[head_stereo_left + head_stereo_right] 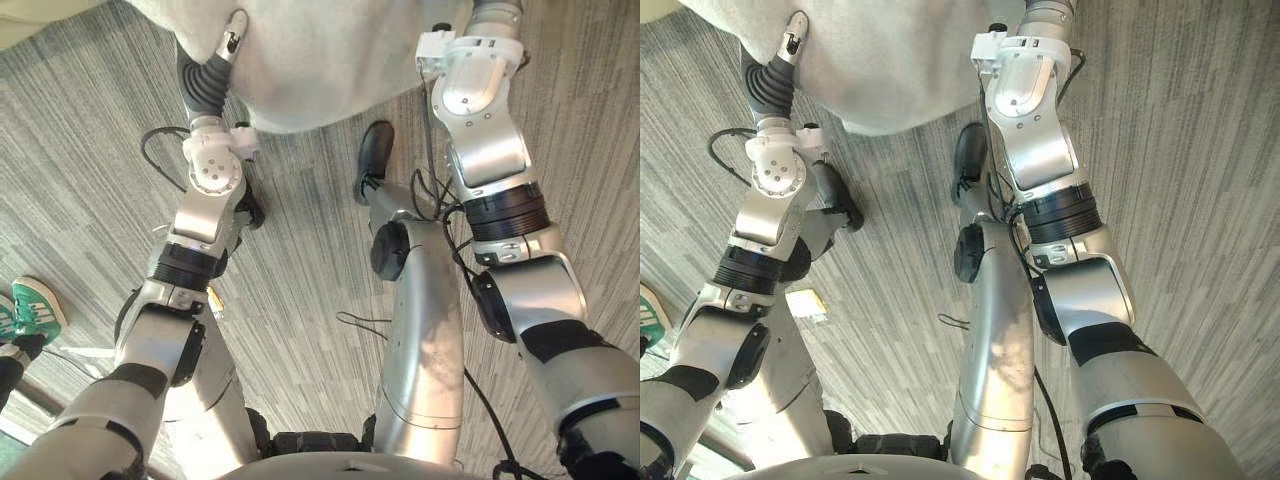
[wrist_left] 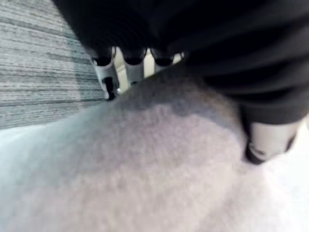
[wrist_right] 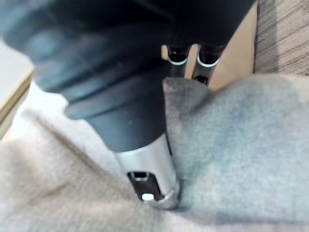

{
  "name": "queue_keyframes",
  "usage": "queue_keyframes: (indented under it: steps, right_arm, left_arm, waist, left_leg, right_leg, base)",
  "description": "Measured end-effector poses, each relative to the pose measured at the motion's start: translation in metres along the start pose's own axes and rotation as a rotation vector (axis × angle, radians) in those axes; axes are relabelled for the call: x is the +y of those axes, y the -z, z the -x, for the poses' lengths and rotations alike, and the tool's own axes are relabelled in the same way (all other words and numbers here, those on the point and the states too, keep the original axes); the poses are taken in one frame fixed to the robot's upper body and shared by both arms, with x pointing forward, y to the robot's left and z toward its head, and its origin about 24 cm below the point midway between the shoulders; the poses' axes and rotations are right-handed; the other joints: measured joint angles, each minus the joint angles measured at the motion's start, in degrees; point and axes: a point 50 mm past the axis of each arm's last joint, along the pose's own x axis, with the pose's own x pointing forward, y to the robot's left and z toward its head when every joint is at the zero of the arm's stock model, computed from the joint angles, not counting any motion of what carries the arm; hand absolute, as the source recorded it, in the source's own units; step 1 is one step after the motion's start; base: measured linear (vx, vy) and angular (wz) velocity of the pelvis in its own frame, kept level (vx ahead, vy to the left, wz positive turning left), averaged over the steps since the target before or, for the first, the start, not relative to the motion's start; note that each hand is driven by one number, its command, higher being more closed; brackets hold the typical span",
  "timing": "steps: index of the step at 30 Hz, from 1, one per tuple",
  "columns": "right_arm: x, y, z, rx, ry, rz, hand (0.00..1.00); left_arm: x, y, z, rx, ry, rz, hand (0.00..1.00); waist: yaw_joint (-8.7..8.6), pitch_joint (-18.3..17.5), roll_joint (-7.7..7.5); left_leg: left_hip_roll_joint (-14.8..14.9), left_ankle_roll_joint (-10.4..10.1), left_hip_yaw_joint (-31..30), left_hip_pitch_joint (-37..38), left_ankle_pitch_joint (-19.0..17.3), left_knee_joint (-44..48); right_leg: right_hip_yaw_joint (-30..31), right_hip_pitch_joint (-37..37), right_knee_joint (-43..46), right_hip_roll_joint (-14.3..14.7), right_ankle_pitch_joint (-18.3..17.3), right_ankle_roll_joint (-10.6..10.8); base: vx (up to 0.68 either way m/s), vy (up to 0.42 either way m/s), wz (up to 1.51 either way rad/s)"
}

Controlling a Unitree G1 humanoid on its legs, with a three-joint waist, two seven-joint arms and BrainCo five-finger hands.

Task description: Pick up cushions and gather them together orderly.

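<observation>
One pale grey cushion (image 1: 330, 60) was clamped between thumb and fingers of left hand (image 2: 268, 140) and right hand (image 3: 149, 179) over the carpet (image 1: 300, 280); pickup judged done, orderly gathering outstanding.

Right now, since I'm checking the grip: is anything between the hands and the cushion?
Nothing visible. The left hand and the right hand both grip the grey cushion directly, thumbs pressed into its cloth.
</observation>
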Motion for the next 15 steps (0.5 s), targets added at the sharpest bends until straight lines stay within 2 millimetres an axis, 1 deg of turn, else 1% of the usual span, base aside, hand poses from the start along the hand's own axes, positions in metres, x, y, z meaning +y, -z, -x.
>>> queue_keyframes:
  steps: [1, 4, 6, 9, 12, 14, 15]
  right_arm:
    - [0.000, -0.005, 0.003, -0.024, -0.004, -0.008, 1.00]
    - [0.001, -0.009, 0.009, -0.055, -0.031, -0.024, 1.00]
    - [0.000, -0.008, 0.012, -0.055, -0.043, -0.028, 1.00]
    - [0.000, -0.005, 0.022, -0.044, -0.064, -0.038, 1.00]
    - [0.000, -0.001, 0.035, -0.014, -0.080, -0.067, 1.00]
    - [-0.001, 0.001, 0.051, 0.010, -0.074, -0.133, 1.00]
    - [-0.001, 0.002, 0.054, 0.017, -0.072, -0.151, 1.00]
  left_arm:
    - [0.002, -0.002, 0.001, -0.010, 0.000, 0.000, 1.00]
    - [0.005, -0.006, 0.000, -0.031, -0.001, -0.003, 1.00]
    - [0.004, -0.010, 0.001, -0.046, 0.002, 0.007, 1.00]
    - [0.010, -0.016, 0.007, -0.082, -0.011, 0.009, 1.00]
    - [0.014, -0.015, 0.013, -0.092, -0.017, 0.001, 1.00]
    - [0.018, -0.016, 0.021, -0.110, -0.028, -0.015, 1.00]
    - [0.019, -0.016, 0.023, -0.114, -0.033, -0.017, 1.00]
  waist:
    - [-0.05, 0.0, 0.00]
    - [-0.32, 0.0, 0.00]
    - [-0.35, 0.0, -0.02]
    - [-0.71, -0.1, 0.00]
    - [-0.95, -0.2, 0.01]
    - [-0.96, -0.5, -0.07]
    - [-0.98, -0.5, -0.07]
  left_leg:
    - [0.0, -0.1, 0.1, 1.0, 0.0, -0.6]
    - [0.0, -0.6, 0.1, 3.9, 0.3, -2.7]
    - [0.0, -1.2, 0.0, 5.8, 0.6, -3.9]
    - [0.0, -1.8, -0.2, 9.6, 0.9, -6.3]
    - [0.0, -2.2, -0.3, 13.8, 1.1, -8.6]
    - [-0.1, -2.6, -0.3, 18.2, 1.4, -10.9]
    - [-0.2, -2.7, -0.3, 19.2, 1.4, -11.4]
  right_leg:
    - [0.0, 0.9, -0.6, 0.0, -0.2, -0.3]
    - [-0.5, 3.8, -2.3, 0.0, -0.3, -0.6]
    - [-1.0, 5.7, -3.2, 0.1, -0.3, -0.6]
    - [-1.9, 9.7, -5.2, 0.2, -0.2, -1.0]
    - [-2.7, 14.2, -7.5, 0.5, -0.2, -1.0]
    - [-2.9, 18.7, -9.8, 0.9, -0.2, -1.1]
    - [-2.9, 19.8, -10.4, 1.0, -0.2, -1.1]
  base:
    - [-0.05, -0.009, -0.03]
    - [-0.04, -0.010, -0.01]
    - [0.00, 0.000, 0.00]
    - [0.00, 0.000, 0.00]
    - [0.00, 0.000, 0.00]
    - [0.00, 0.000, 0.00]
    - [0.00, 0.000, 0.00]
